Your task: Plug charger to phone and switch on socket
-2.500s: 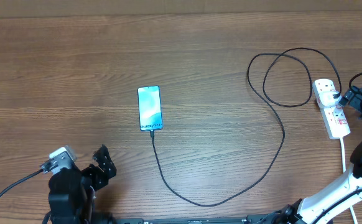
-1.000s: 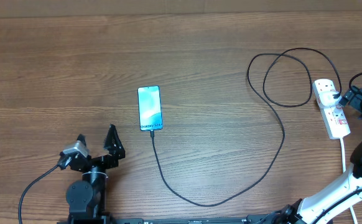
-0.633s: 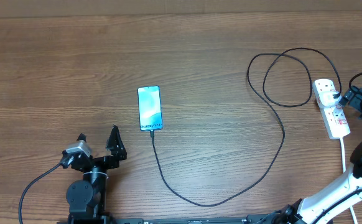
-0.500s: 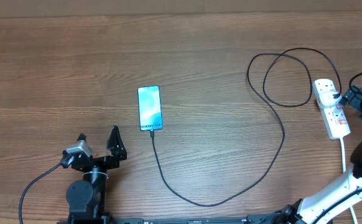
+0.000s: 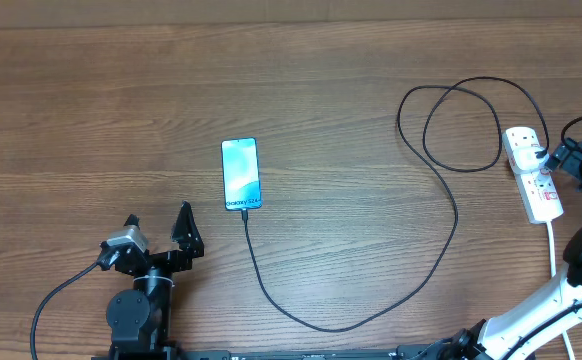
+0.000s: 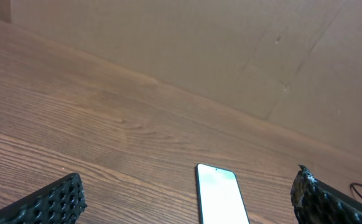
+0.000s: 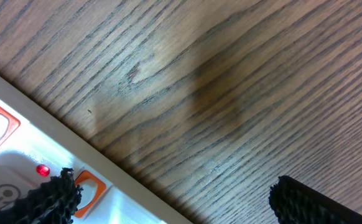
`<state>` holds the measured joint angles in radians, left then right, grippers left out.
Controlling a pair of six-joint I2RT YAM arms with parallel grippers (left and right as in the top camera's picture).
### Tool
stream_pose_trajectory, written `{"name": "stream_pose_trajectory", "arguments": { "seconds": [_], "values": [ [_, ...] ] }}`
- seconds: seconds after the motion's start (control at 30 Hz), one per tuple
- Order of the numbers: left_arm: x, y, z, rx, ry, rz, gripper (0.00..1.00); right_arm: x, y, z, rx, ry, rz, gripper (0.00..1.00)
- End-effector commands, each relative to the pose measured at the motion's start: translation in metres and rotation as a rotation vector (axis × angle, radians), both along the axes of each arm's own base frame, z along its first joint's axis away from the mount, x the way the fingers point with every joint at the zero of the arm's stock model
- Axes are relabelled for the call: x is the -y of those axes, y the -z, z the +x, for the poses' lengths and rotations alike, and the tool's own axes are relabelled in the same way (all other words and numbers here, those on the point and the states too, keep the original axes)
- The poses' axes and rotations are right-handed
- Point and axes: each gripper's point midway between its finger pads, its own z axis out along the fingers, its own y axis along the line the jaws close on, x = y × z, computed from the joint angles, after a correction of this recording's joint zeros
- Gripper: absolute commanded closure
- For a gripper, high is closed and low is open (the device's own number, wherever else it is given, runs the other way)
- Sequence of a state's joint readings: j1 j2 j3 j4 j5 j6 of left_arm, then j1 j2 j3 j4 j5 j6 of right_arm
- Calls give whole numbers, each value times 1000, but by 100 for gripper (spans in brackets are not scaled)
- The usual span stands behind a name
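Note:
The phone (image 5: 240, 173) lies flat mid-table with its light blue screen up; it also shows in the left wrist view (image 6: 221, 199). The black charger cable (image 5: 411, 285) runs from the phone's near end, curves right and loops up to the white socket strip (image 5: 533, 178) at the right edge. My left gripper (image 5: 157, 228) is open and empty, a little below and left of the phone. My right gripper (image 5: 563, 155) is open, one finger over the strip beside an orange-red switch (image 7: 84, 190); a small red light (image 7: 42, 170) glows on the strip.
The strip's white cord (image 5: 554, 250) runs down toward the right arm's base. The charger's loops (image 5: 451, 125) lie left of the strip. A brown wall (image 6: 243, 56) rises behind the table's far edge.
The left arm has moved up and right toward the phone, with its gripper open, then stopped. The right arm, phone and cable have not moved.

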<state>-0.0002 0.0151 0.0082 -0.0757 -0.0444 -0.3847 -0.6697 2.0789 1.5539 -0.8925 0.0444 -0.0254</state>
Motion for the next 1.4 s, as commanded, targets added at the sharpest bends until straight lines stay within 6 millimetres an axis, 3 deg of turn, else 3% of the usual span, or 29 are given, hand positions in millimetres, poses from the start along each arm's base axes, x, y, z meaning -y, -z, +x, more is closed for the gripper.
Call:
{"name": "stream_pose_trajectory", "arguments": {
  "seconds": [0.0, 0.93, 1.13, 1.37],
  "values": [
    [1, -1, 0, 7, 9, 22, 0, -1, -3, 8, 19, -8, 0, 0],
    [1, -1, 0, 7, 9, 22, 0, 1, -9, 9, 32, -8, -10, 0],
    [1, -1, 0, 7, 9, 22, 0, 3, -42, 12, 92, -8, -58, 0],
    [1, -1, 0, 8, 10, 21, 0, 3, -116, 12, 226, -9, -163, 0]
  ]
}}
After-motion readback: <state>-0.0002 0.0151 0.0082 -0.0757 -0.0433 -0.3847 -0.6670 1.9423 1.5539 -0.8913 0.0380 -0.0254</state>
